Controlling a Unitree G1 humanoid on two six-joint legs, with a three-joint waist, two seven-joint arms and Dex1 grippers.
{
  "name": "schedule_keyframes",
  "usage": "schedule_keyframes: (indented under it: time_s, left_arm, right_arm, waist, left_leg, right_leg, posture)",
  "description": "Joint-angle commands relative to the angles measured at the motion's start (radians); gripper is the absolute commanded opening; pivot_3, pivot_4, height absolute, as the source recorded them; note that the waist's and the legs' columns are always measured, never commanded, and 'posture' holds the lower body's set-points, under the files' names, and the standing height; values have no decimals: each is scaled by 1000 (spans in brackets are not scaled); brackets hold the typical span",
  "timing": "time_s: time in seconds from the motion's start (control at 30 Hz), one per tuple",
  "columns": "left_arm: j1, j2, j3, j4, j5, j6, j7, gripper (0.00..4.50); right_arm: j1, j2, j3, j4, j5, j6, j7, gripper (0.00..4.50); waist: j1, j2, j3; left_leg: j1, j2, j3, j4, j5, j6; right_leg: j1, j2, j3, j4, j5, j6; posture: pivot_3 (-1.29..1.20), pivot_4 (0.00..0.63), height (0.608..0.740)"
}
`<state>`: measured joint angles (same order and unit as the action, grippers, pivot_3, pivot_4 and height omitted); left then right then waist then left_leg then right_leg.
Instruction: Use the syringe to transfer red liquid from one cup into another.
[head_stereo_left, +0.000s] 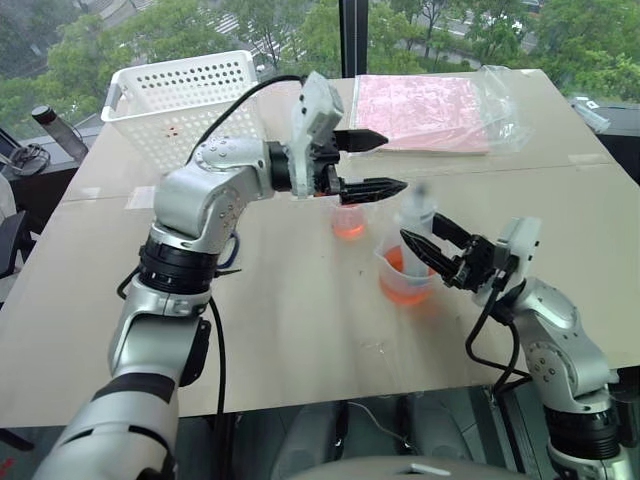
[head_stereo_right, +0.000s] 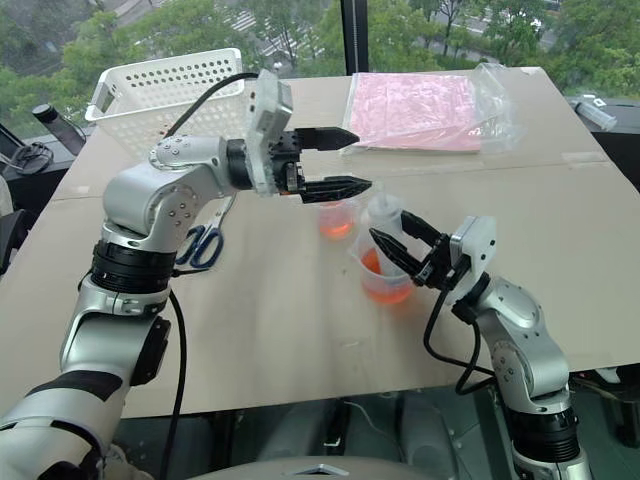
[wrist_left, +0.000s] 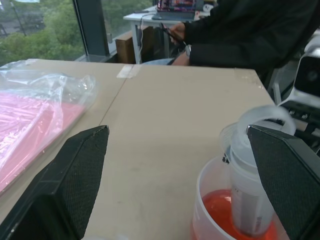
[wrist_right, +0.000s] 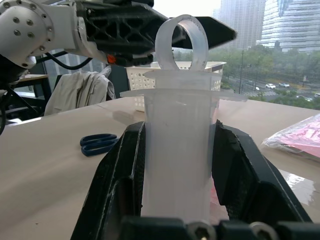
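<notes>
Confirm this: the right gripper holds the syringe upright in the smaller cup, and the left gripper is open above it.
Wrong cup. The right gripper holds the syringe upright in the larger cup, as the left eye view shows; the smaller cup stands beside it. The left gripper is open above.

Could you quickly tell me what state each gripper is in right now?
Left gripper: open, holding nothing.
Right gripper: closed on the syringe, standing in the larger beaker.

The table (head_stereo_left: 300, 330) in front of the cups is left bare; the wide cup (head_stereo_left: 407, 285) is blocked from above by the upright syringe (head_stereo_left: 415, 215) and the right gripper (head_stereo_left: 432, 238); the small cup (head_stereo_left: 348, 220) is overhung by the left gripper (head_stereo_left: 372, 163); the far side is closed off by a basket (head_stereo_left: 180, 100) and bag (head_stereo_left: 430, 110).
</notes>
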<state>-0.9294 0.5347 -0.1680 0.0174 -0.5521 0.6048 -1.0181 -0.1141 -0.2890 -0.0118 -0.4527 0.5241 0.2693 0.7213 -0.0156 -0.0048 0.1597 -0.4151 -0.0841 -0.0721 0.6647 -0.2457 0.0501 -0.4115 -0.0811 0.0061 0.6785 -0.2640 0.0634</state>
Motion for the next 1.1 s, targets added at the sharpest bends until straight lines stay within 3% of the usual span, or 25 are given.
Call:
schedule_keyframes:
  time_s: [0.03,0.13,0.23,0.53,1.1]
  left_arm:
    - [-7,-16,13,-31,7,-20,-19,4500]
    - [-2,-31,12,-37,21,-27,-22,4500]
    - [-5,-53,5,-32,44,-55,-25,3736]
    - [39,-101,-12,-70,71,-101,-40,0]
    - [-49,-140,49,22,120,-175,25,0]
  right_arm:
    - [-15,-1,7,-31,18,-22,-1,1460]
    - [-20,-1,10,-36,22,-19,-9,1459]
    - [-23,-12,20,-36,14,-20,0,1458]
    - [-34,-18,38,-34,23,-7,0,1457]
    - [23,-76,69,-4,39,29,37,1440]
  waist:
    - [0,0,0]
    - [0,0,0]
    - [1,0,0]
    - [2,0,0]
    - [1,0,0]
  left_leg:
    - [0,0,0,0,0,0]
    - [0,0,0,0,0,0]
    - [0,0,0,0,0,0]
    - [0,0,0,1,0,0]
    - [0,0,0,2,0,0]
  right_leg:
    - [0,0,0,0,0,0]
    - [0,0,0,0,0,0]
    - [0,0,0,0,0,0]
    - [0,0,0,0,0,0]
    - [1,0,0,0,0,0]
  posture:
    - [0,150,740]
    - [0,150,740]
    - [0,150,740]
    - [0,150,740]
    - [0,150,740]
